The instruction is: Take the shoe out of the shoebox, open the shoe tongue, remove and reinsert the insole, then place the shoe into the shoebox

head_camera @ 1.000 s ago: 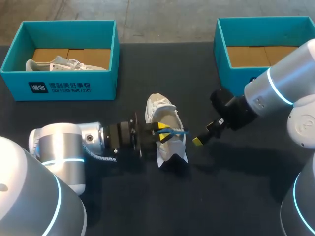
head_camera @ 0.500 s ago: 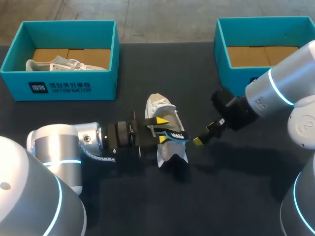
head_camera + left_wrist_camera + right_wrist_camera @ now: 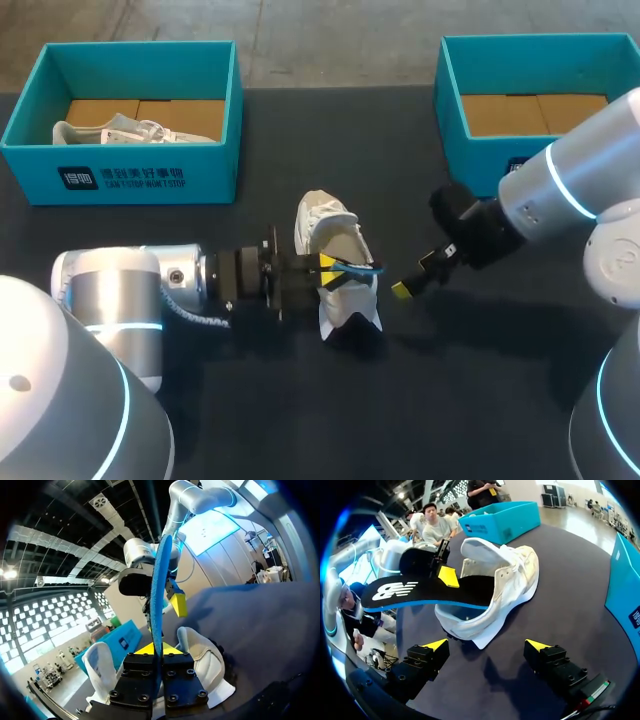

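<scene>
A white shoe (image 3: 338, 250) stands upright on the dark table, mid-table. My left gripper (image 3: 327, 266) is at the shoe's opening, shut on the insole (image 3: 358, 268), black on top and blue beneath. In the left wrist view the insole (image 3: 159, 590) stands edge-on between the yellow tips of my left gripper (image 3: 157, 648), with the shoe (image 3: 202, 655) behind. In the right wrist view the insole (image 3: 415, 594) has one end inside the shoe (image 3: 502, 580) and the other sticking out. My right gripper (image 3: 486, 645) stands open just short of the shoe, also the right gripper (image 3: 410, 280) in the head view.
A teal shoebox (image 3: 150, 178) at the back left holds another white shoe (image 3: 125, 130). A second teal shoebox (image 3: 470, 150) stands at the back right, behind my right arm, with only cardboard showing inside.
The left gripper's fingers spread apart half a second ago and have closed again on the insole. The right arm has stayed almost still.
</scene>
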Controlling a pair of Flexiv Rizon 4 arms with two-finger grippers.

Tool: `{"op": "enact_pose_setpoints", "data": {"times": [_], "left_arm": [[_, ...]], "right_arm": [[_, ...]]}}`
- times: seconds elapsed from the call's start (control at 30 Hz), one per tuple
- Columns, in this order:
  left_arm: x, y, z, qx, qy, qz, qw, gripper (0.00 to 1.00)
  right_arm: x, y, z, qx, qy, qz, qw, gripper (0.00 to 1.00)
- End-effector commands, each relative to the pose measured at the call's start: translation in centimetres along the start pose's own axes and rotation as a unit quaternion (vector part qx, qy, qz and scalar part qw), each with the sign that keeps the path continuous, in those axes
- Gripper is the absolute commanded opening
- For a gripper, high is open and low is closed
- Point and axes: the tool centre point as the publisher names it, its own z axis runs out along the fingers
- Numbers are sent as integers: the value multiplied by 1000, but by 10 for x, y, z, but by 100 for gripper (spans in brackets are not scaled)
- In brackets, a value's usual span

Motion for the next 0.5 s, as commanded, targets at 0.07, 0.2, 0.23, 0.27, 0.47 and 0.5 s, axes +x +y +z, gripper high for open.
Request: {"op": "enact_pose_setpoints", "data": {"times": [0.07,0.2,0.23,0.27,0.47,0.5], "left_arm": [[-1,8,2,-6,9,-2,1000,0],[-2,14,3,-14,9,-2,1000,0],[-2,15,3,-18,10,-3,1000,0],[-2,16,3,-19,10,-3,1000,0],[-4,12,2,-23,5,-7,1000,24],[-4,10,1,-21,4,-7,1000,44]], "right_arm": [[0,1,0,0,-1,-2,1000,100],[0,2,0,1,-1,-6,1000,100],[0,3,0,1,-1,-6,1000,100],[0,3,0,2,-1,-6,1000,100],[-1,2,1,2,0,-5,1000,100],[-1,1,0,1,1,-5,1000,100]]}}
